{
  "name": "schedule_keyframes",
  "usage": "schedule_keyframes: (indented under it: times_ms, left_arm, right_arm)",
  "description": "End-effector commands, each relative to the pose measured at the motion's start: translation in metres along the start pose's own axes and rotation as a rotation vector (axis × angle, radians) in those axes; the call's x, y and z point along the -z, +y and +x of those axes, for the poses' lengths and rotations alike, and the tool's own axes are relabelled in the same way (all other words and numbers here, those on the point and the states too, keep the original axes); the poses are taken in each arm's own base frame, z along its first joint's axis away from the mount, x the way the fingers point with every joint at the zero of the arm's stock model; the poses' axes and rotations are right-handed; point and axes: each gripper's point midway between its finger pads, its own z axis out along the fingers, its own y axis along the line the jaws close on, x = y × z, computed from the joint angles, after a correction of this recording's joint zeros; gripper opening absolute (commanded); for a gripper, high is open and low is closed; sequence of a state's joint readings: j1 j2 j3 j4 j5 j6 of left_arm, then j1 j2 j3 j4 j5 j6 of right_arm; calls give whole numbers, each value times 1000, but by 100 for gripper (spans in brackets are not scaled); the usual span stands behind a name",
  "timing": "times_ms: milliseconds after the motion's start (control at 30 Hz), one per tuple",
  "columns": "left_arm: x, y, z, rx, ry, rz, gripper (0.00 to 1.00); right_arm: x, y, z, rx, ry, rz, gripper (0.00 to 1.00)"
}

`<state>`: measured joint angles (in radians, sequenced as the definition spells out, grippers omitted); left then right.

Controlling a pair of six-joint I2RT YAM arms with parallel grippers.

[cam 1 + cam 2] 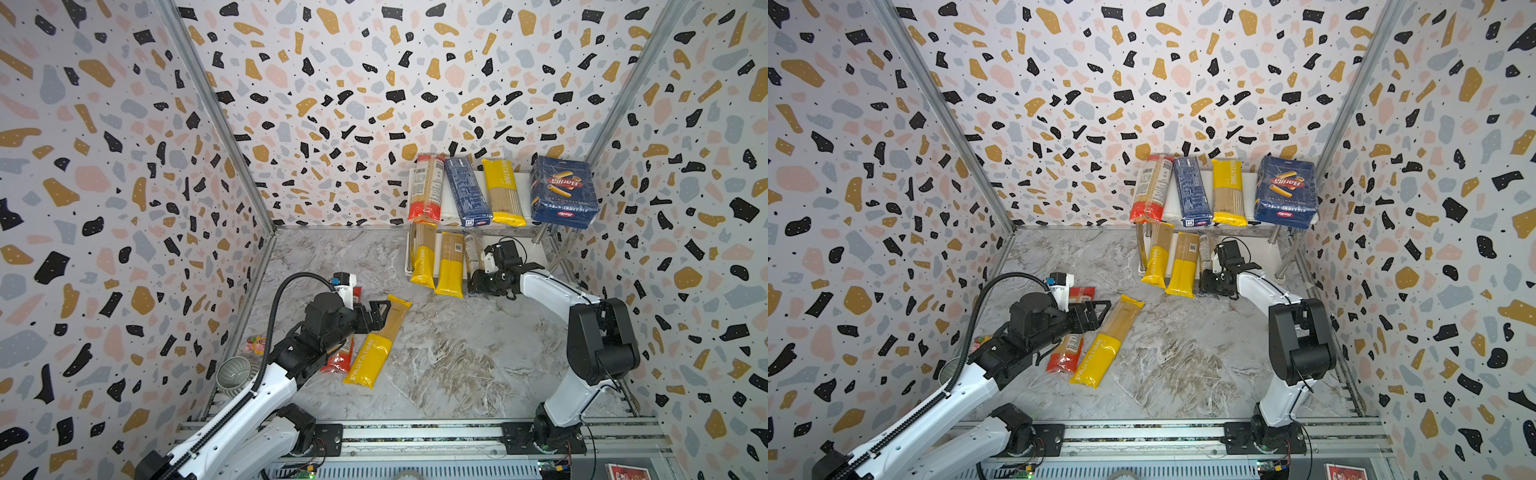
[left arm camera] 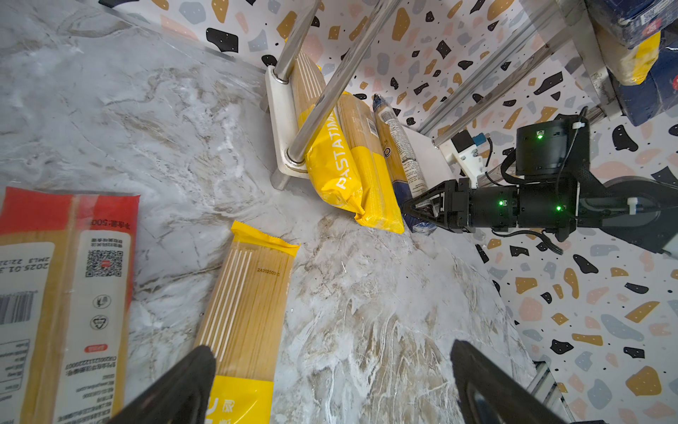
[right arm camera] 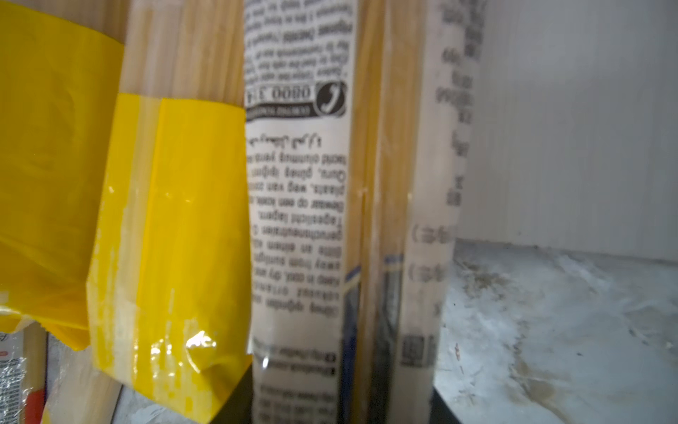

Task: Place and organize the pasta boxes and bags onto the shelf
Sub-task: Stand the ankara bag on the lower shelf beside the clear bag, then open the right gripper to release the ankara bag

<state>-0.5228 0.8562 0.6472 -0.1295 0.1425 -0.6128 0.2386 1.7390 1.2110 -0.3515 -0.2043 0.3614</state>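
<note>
1. The left gripper (image 1: pixel 376 314) hangs over the table with its fingers (image 2: pixel 176 389) spread wide and nothing between them. One finger is above the edge of the loose yellow bag.
2. The red-ended bag (image 1: pixel 341 360) lies flat on the table, partly under the left arm. Its white label shows a QR code, a barcode, "500" and a date starting 2025.01.
3. The loose yellow bag (image 1: pixel 376 347) lies just beside it, marked PASTATIME, with a stamped code beginning 2A2025 on the clear end. It looks light. The strands should keep it stiff lengthways but brittle, and the film looks slippery, so a hold across the narrow width near the middle seems safest.
4. On the lower board of the shelf (image 1: pixel 446 208), a PASTATIME bag (image 1: pixel 423 262) and a second yellow bag (image 1: pixel 451 270) lie side by side, overhanging the front edge.
5. The right gripper (image 2: pixel 412 213) is clamped on the near end of the dark-ended bag (image 2: pixel 398 147), which lies on the lower board beside the yellow pair. Its small print runs in several languages, with an 0800 number by a phone symbol.
6. On the top board lie a red-ended packet (image 1: pixel 426 187), the narrow blue box (image 1: pixel 467 191), another PASTATIME packet (image 1: pixel 503 191) and the wide box (image 1: pixel 563 191), reading Barilla and RIGATONI upside down.
</note>
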Motion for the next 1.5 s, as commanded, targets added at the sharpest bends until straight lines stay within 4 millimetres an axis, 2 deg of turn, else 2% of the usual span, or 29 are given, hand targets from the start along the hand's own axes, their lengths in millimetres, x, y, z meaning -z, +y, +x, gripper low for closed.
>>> schedule_keyframes:
  times_ms: [0, 367, 467, 833, 1167, 1233, 1400, 1467]
  left_arm:
    - [2, -7, -12, -26, -33, 25, 100]
    - [1, -7, -13, -19, -31, 29, 100]
    - [1, -5, -12, -18, -31, 25, 100]
    - [9, -2, -11, -20, -41, 14, 100]
    - [12, 0, -11, -23, -44, 12, 100]
    - [12, 1, -11, -22, -42, 9, 100]
    - [13, 2, -10, -15, -39, 6, 100]
    - [14, 3, -9, -10, -39, 2, 100]
  right_arm:
    - [25, 16, -56, 67, -173, -6, 0]
    - [16, 0, -58, 15, -181, 78, 0]
    - [13, 4, -58, 27, -176, 87, 0]
    - [-8, 42, -54, 84, -139, 60, 0]
    - [-9, 45, -57, 66, -143, 66, 0]
    - [-5, 43, -57, 65, -148, 79, 9]
    - [15, 36, -55, 79, -190, 111, 51]
    - [26, 33, -55, 80, -210, 113, 58]
